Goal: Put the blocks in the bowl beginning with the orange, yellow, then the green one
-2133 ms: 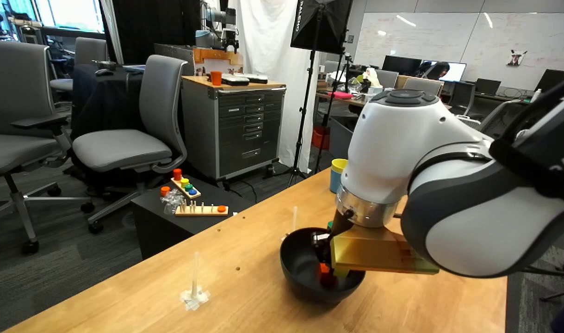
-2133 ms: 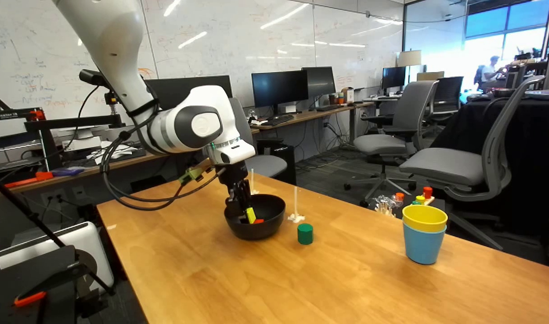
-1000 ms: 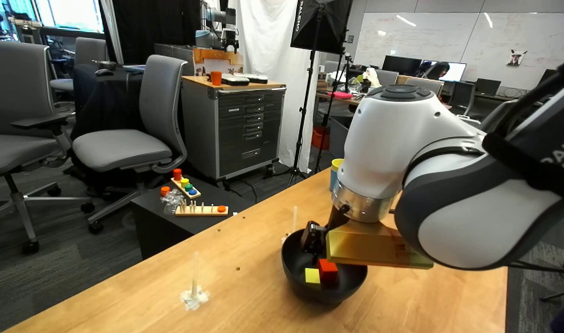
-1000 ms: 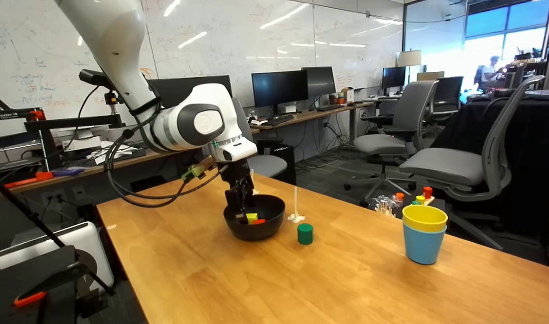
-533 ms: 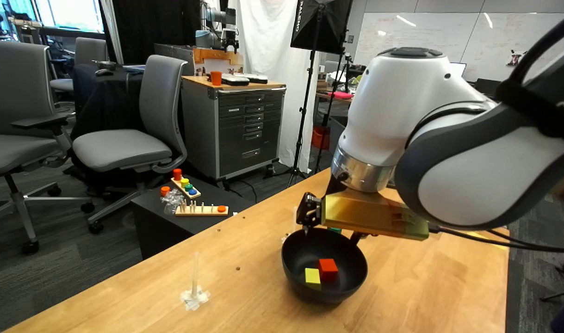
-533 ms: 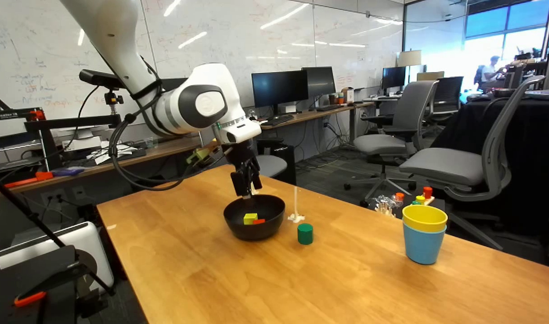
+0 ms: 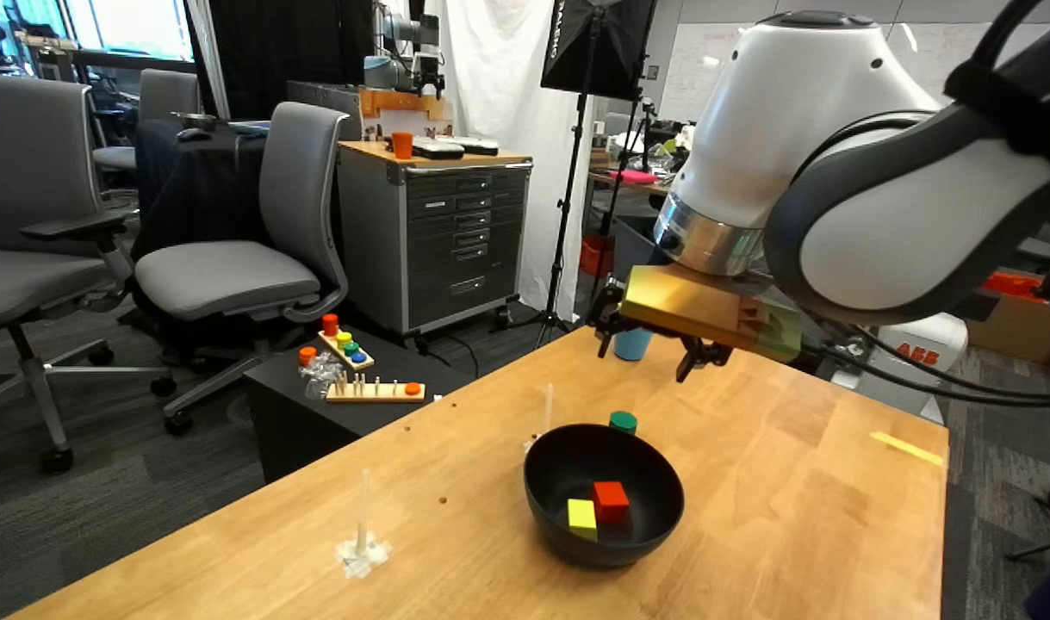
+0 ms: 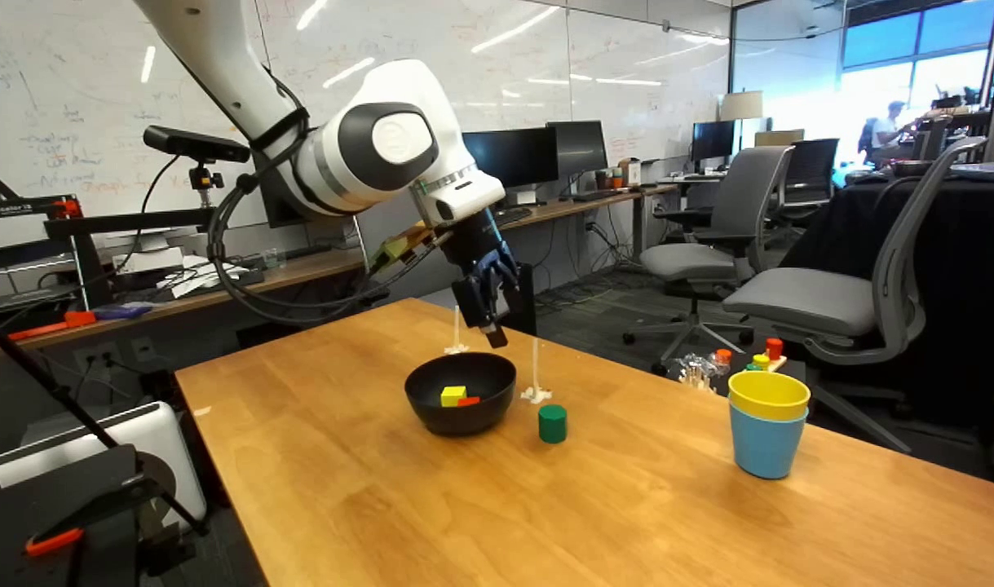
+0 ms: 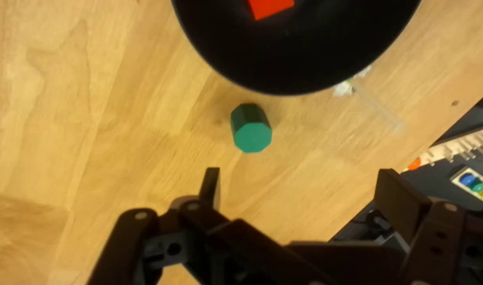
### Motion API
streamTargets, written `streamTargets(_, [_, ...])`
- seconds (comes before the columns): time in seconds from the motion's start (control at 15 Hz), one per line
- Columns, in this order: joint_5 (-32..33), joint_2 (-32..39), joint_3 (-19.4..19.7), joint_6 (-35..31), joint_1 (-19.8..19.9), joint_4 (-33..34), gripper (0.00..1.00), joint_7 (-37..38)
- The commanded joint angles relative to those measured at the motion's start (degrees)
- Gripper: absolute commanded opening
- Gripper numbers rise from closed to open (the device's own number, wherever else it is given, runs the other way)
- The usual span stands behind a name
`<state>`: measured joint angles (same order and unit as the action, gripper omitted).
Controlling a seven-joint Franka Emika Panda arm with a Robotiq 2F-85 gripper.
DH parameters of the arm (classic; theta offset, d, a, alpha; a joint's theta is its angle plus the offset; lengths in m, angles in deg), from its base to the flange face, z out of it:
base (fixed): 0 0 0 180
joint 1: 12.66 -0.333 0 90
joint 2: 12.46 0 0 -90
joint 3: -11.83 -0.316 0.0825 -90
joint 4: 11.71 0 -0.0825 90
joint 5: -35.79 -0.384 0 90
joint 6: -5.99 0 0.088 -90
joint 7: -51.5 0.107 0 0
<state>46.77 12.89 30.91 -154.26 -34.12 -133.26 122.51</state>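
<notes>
The black bowl (image 7: 649, 482) sits on the table in both exterior views. Inside it the orange block (image 7: 611, 501) and the yellow block (image 7: 581, 515) lie side by side. The green block (image 8: 553, 424), many-sided and upright, stands on the table a short way from the bowl. In the wrist view this green block (image 9: 252, 134) shows just below the bowl's rim (image 9: 283, 89), ahead of the fingers and left of their middle. My gripper (image 9: 298, 172) is open with nothing between its fingers. It hangs tilted, well above the table and clear of the bowl, touching nothing.
A yellow cup (image 8: 770, 394) is stacked in a blue cup (image 8: 764, 444) farther along the table. Thin upright pegs (image 8: 536, 367) are taped down close to the bowl. A yellow strip (image 7: 906, 448) lies near one table edge. Toy boards (image 7: 375, 392) rest on a low black stand.
My gripper was down in the bowl with the yellow block; it let go, and the block now lies there. The gripper then rose out and moved past the rim towards the green block's side.
</notes>
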Motion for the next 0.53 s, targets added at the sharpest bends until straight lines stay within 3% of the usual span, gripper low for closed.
streamTargets(0.0, [4.1,0.61,4.87,-0.31,-1.12,1.24,1.0,9.06])
streamTargets(0.2, [2.91,0.58,3.55,2.53,1.04,1.44,1.0,10.9])
streamTargets(0.47, [-2.11,0.82,-2.55,7.99,5.65,2.68,1.0,9.1])
